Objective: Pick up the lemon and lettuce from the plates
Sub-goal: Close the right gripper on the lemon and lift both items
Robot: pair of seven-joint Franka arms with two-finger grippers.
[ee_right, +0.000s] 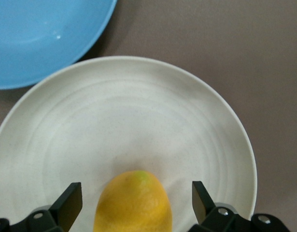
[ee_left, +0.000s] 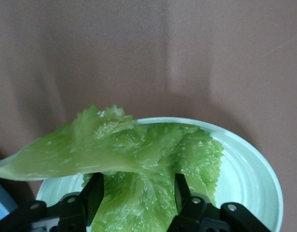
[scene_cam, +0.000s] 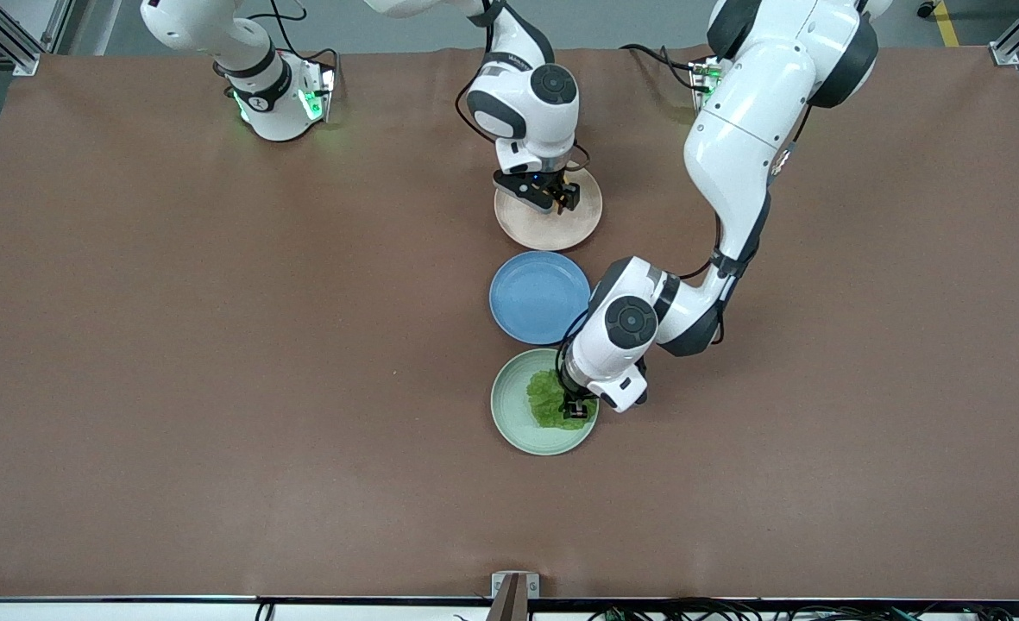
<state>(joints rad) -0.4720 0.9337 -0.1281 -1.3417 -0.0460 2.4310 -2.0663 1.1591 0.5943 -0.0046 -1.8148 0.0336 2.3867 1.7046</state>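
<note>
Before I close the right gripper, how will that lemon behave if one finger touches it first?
The lemon looks rounded and smooth, so a one-sided nudge would probably roll or skid it across the beige plate. It sits between the open fingers of the right gripper, so an even squeeze should hold. It looks firm, unlikely to deform.

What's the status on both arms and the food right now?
Left gripper open, fingers astride crinkled green lettuce leaf on mint plate. Right gripper open around oval yellow lemon on beige plate. Nothing blocking.
</note>
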